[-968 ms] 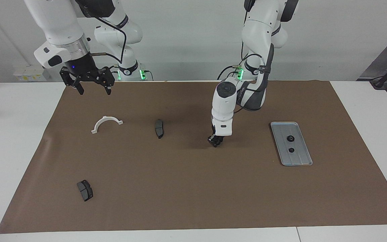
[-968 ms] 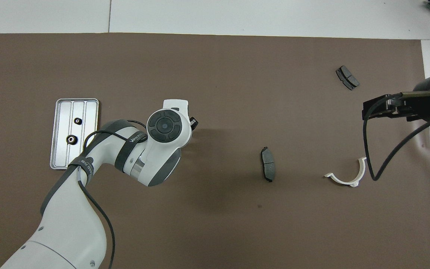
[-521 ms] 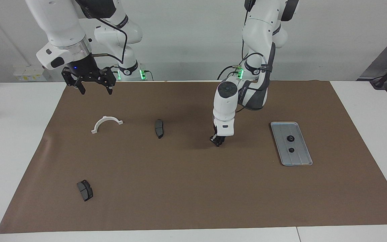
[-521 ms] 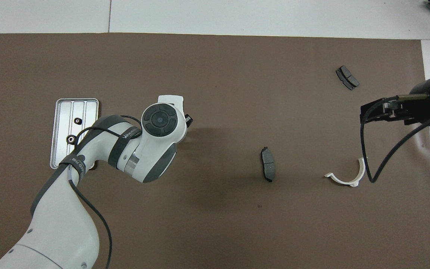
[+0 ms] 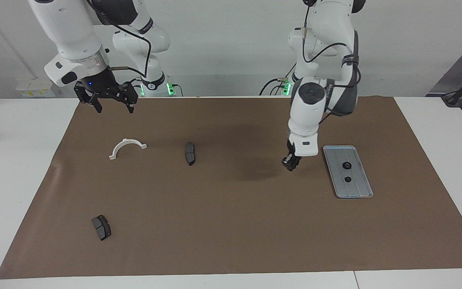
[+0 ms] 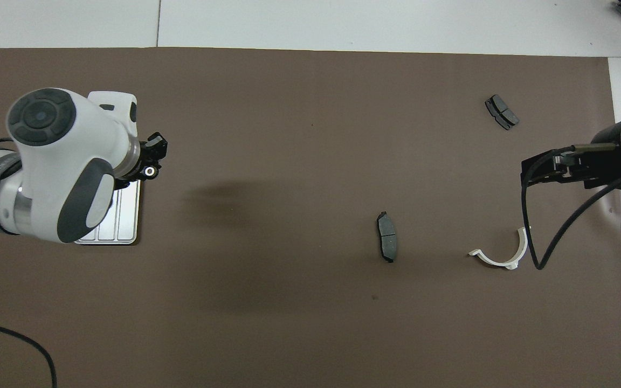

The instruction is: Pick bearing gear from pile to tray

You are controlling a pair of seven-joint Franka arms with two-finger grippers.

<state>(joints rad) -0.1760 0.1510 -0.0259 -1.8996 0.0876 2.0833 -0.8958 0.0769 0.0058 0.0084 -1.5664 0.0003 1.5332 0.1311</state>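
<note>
Facing view shows the left gripper [image 5: 290, 163] has risen from mid-mat and swung toward the tray [image 5: 358, 188], fingers clamped on a bearing gear [image 6: 150, 171]. It hangs just beside the tray's rim, where two gears [image 5: 347, 165] already lie, so I judge a drop comes next. The right gripper [image 5: 112, 105] waits with fingers apart over the mat's corner at the right arm's end.

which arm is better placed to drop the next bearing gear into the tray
Left. Its end effector hangs just beside the tray, closed on a small black ring, probably the bearing gear. The right end effector waits open over the mat's right-arm end, past the white bracket, holding nothing.
</note>
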